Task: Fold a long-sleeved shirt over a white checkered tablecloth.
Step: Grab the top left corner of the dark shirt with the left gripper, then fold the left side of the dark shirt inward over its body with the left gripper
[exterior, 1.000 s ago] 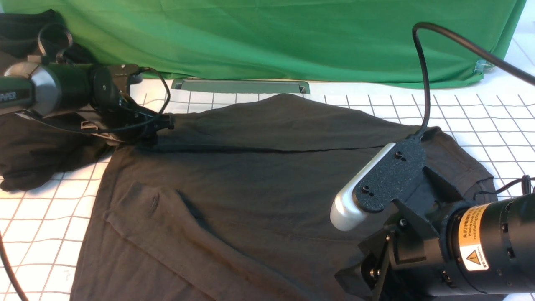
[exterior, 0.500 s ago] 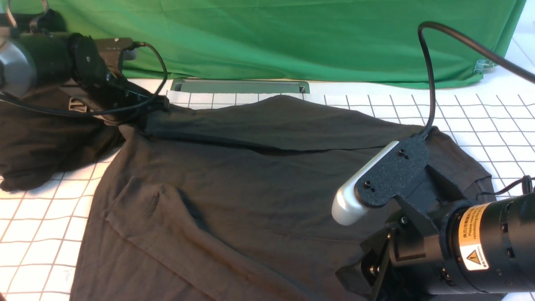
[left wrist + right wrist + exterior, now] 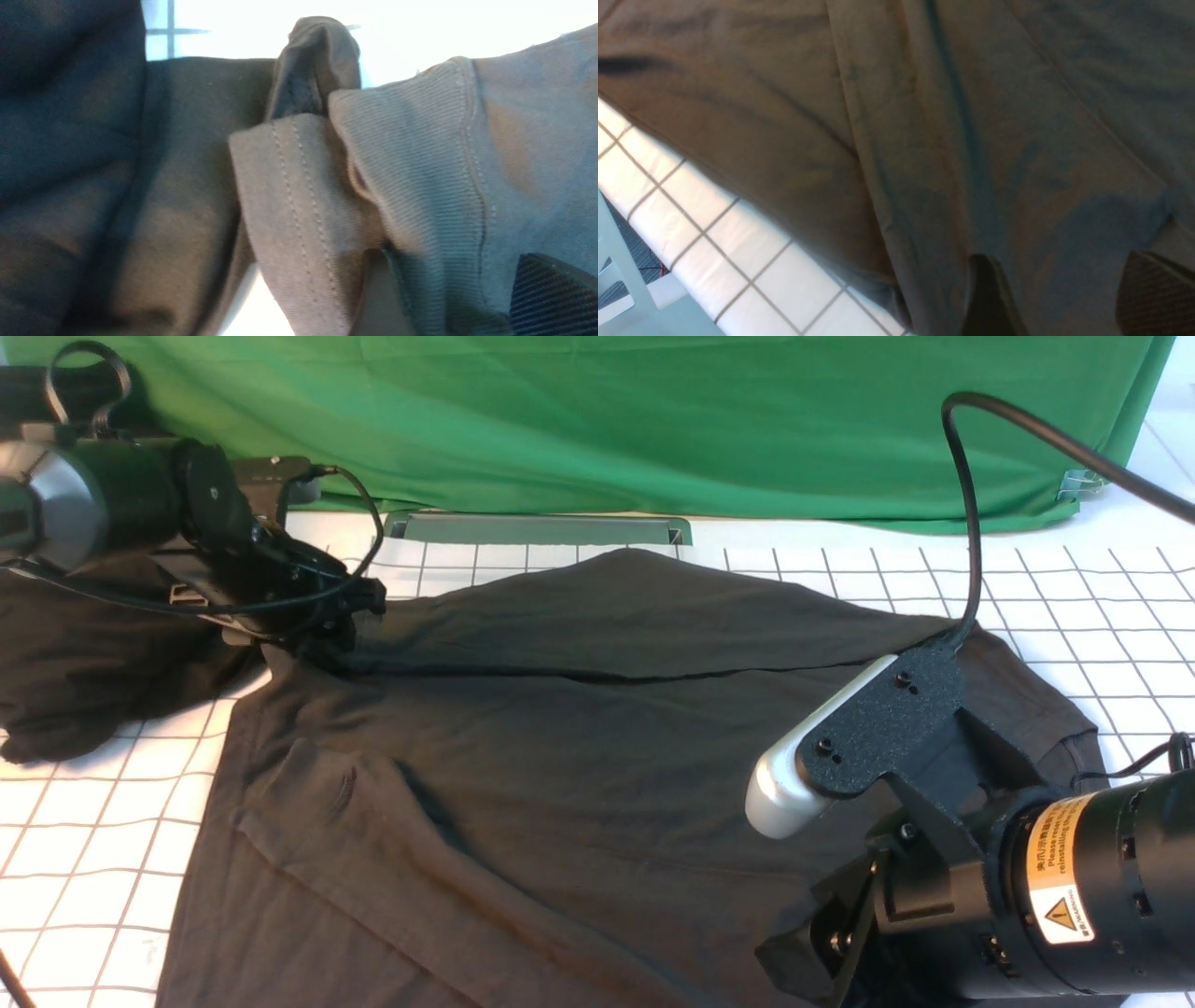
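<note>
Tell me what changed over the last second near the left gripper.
The left gripper lifted the folded sleeve end of the long-sleeved shirt, lowered it partway, and opened, letting it go. The right gripper stayed open over the shirt, barely shifting; the black cloth heap and white checkered tablecloth are unchanged.

One shirt (image 3: pixel 560 756), one checkered tablecloth (image 3: pixel 1074 588), one black cloth heap (image 3: pixel 75 681), two grippers (image 3: pixel 462 298) (image 3: pixel 1069 298)

Black right arm (image 3: pixel 1153 859), yellow warning label (image 3: pixel 1060 887)
</note>
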You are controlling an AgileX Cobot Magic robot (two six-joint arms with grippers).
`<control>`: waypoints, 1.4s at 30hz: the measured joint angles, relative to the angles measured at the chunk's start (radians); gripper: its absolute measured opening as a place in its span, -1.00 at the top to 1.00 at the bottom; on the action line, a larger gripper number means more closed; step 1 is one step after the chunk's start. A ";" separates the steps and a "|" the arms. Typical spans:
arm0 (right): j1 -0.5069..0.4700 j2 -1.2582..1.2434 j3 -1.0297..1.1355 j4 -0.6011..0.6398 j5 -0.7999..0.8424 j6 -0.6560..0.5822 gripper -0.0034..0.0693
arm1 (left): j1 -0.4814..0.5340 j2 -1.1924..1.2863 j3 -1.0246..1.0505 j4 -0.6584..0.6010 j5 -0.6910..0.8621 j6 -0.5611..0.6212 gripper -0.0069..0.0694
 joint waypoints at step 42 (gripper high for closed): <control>-0.228 0.000 0.000 -0.210 0.045 0.100 0.05 | -0.025 -0.412 0.074 -0.073 0.462 0.047 0.78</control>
